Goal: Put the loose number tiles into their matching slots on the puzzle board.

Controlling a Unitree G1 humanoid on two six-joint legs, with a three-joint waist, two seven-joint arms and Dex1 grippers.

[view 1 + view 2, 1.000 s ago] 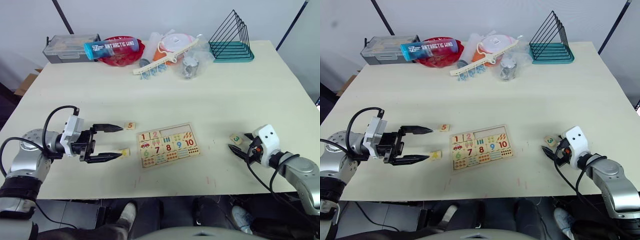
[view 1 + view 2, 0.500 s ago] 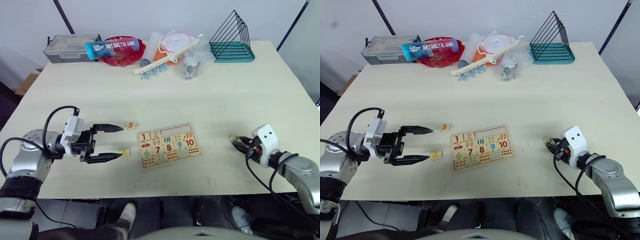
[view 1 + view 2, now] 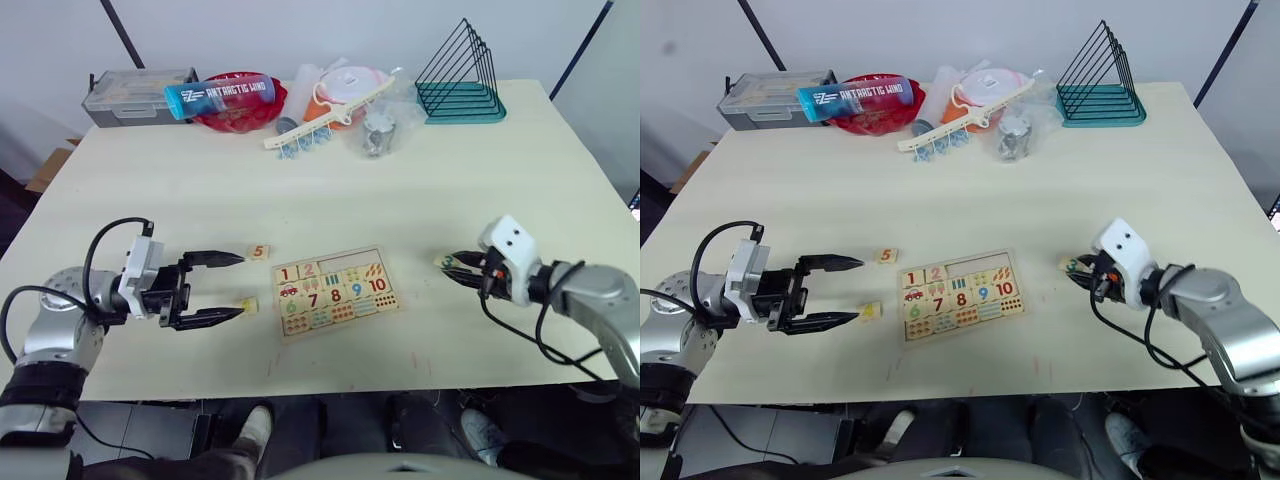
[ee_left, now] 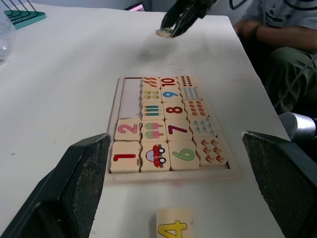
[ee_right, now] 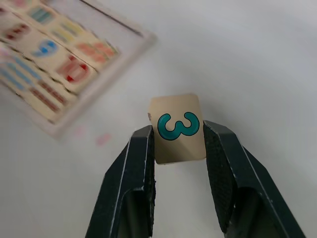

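The puzzle board [image 3: 335, 291] lies flat near the table's front, with tiles 1 and 2 seated in its top row and the slots [image 3: 346, 264] beside them bare. My right gripper [image 3: 449, 266] hovers to the board's right, shut on the loose tile printed 3 [image 5: 177, 128], held flat between both fingers [image 5: 141, 148]. Tile 5 [image 3: 259, 252] lies on the table left of the board. Tile 4 [image 3: 249, 303] rests nearer the front edge. My left gripper [image 3: 240, 285] stands open, its tips flanking the space between those two tiles and touching neither.
Along the table's far edge sit a grey box [image 3: 140, 91], a red bowl [image 3: 240, 110] with a blue bottle [image 3: 220, 93] across it, bagged items [image 3: 350, 100] and a green wire rack [image 3: 460, 75]. A seated person [image 4: 277, 29] is beyond the table's edge.
My right gripper has shut on tile 3, lifted it off the table and carried it left toward the board. The left arm has stayed put.
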